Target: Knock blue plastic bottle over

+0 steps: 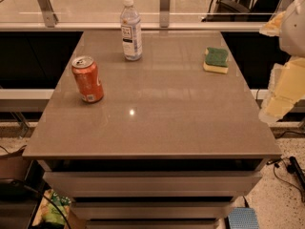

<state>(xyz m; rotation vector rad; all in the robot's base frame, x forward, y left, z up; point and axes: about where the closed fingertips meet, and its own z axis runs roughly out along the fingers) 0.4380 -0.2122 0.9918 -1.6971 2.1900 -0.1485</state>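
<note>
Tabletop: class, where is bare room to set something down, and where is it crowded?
Bare: the whole front half of the table, in front of the orange can and sponge; also the middle strip between blue plastic bottle and sponge. Crowded: back-left, bottle near can. The gripper hangs off the right edge.

blue plastic bottle (131,32) | clear, white cap, upright | table (157,118) rear | gripper (285,87) right edge

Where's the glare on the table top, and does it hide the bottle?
Camera view: one small glint on the table near its middle, soft sheen toward the far edge; the blue plastic bottle shows plainly; the claw sits at the right edge.
</note>
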